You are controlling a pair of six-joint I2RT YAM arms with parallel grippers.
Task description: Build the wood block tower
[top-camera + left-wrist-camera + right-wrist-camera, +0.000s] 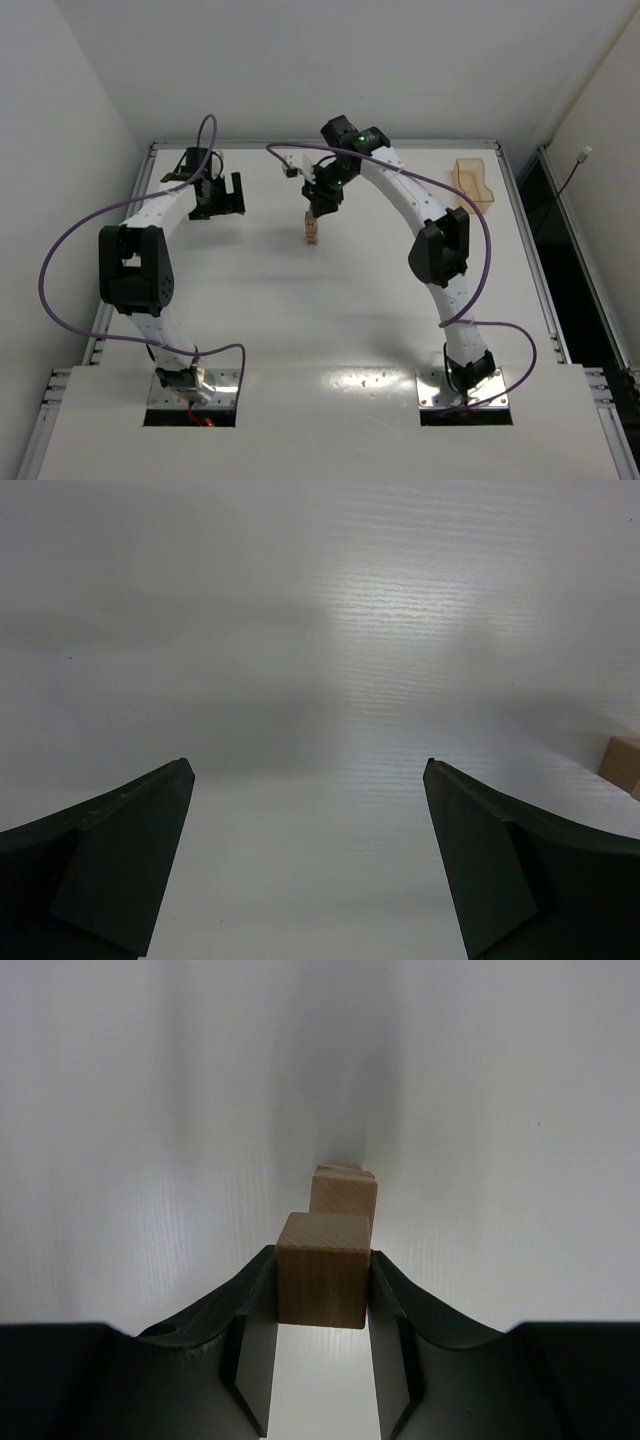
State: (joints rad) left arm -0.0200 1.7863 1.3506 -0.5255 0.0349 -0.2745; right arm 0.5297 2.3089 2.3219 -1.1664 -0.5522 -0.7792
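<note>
Right wrist view: a wooden cube [322, 1270] is clamped between the narrowed jaws of the right gripper [322, 1253], with the tower [344, 1200] seen just beyond it, stood near the middle of the table [330, 330]. At the tower's ten o'clock, the left gripper [308, 764] is held wide, nothing between its jaws. An orange tray [474, 183] is seen at two o'clock.

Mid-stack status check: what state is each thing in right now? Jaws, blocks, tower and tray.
Block: gripped on two opposite sides, level, close by the tower's top, not yet released.
Tower: standing upright, one cube wide.
Right jaws: shut on the block.
Left jaws: wide open, holding nothing.
Tray: lying flat, off to the far right, nothing touching it.
</note>
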